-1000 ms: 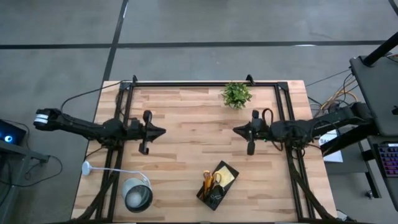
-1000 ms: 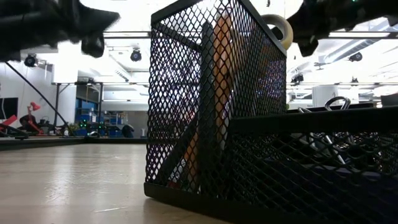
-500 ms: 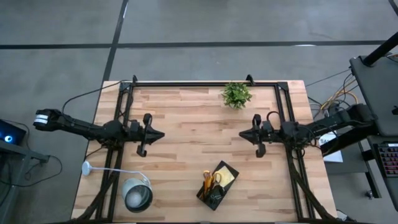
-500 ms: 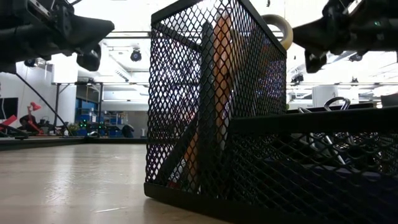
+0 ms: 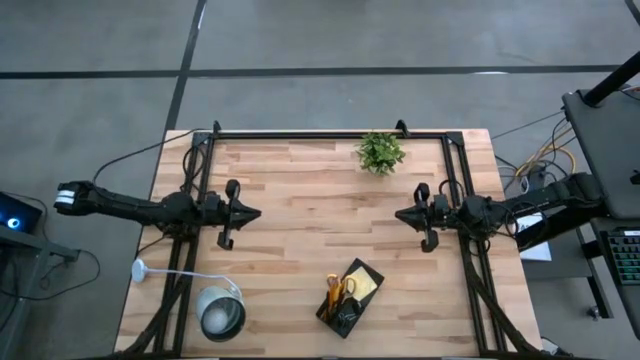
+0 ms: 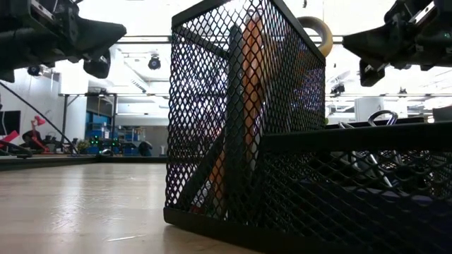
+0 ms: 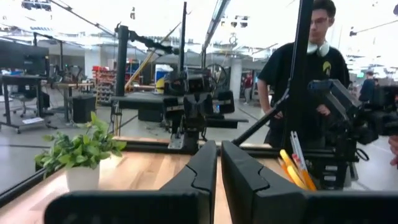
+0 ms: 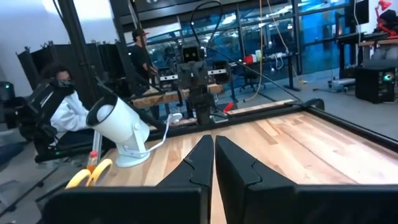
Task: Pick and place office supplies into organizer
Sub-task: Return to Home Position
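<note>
The black mesh organizer (image 5: 350, 297) stands near the table's near edge, between the two arms. It holds yellow-handled scissors (image 5: 336, 289) and a yellow sticky-note pad (image 5: 366, 285). In the low view the organizer (image 6: 247, 120) fills the middle, with orange pencils (image 6: 248, 99) upright in its tall compartment. My left gripper (image 5: 257, 213) is shut and hovers left of the table's centre. My right gripper (image 5: 399, 215) is shut too and hovers right of centre. Both are empty and point at each other, well above the table (image 6: 63, 204). The wrist views show each pair of fingers (image 7: 217, 167) (image 8: 214, 155) closed together.
A small green potted plant (image 5: 380, 152) stands at the far edge. A round silver-white lamp (image 5: 222, 312) with its cord sits at the near left corner. A black frame (image 5: 330, 133) borders the table. People stand beyond the table (image 7: 305, 68). Bare wood lies between the grippers.
My right arm has drawn back toward the table's right edge, staying shut. My left arm has drawn back a little toward the left edge, also shut. The organizer and its contents have stayed where they were.
</note>
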`<act>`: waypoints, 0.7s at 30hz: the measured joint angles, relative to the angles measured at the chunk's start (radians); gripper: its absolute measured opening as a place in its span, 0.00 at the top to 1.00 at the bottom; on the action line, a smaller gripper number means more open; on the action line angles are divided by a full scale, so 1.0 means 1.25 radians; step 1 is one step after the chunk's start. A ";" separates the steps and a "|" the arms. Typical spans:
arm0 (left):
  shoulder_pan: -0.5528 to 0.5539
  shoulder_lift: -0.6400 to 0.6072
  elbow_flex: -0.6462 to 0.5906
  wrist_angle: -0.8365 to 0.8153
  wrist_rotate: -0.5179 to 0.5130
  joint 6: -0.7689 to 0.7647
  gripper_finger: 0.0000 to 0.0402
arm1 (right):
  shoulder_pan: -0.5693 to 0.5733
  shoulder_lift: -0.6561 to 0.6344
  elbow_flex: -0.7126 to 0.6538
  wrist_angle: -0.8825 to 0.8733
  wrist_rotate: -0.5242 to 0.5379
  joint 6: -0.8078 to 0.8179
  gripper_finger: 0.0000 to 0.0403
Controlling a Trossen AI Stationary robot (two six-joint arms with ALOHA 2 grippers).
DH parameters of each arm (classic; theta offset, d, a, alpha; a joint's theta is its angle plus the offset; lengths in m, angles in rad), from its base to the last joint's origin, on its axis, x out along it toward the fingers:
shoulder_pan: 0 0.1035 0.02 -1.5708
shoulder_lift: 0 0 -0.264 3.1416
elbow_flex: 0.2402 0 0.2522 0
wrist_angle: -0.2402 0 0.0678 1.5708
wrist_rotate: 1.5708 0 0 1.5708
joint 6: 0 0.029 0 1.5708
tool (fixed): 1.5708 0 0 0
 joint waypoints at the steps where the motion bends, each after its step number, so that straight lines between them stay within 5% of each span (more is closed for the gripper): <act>1: 0.000 -0.013 0.000 -0.018 -0.002 0.002 0.98 | 0.000 -0.009 0.000 -0.010 0.000 -0.002 0.98; 21: 0.000 -0.399 -0.002 -0.285 -0.087 0.069 0.98 | 0.000 -0.201 0.001 -0.172 0.071 -0.053 0.98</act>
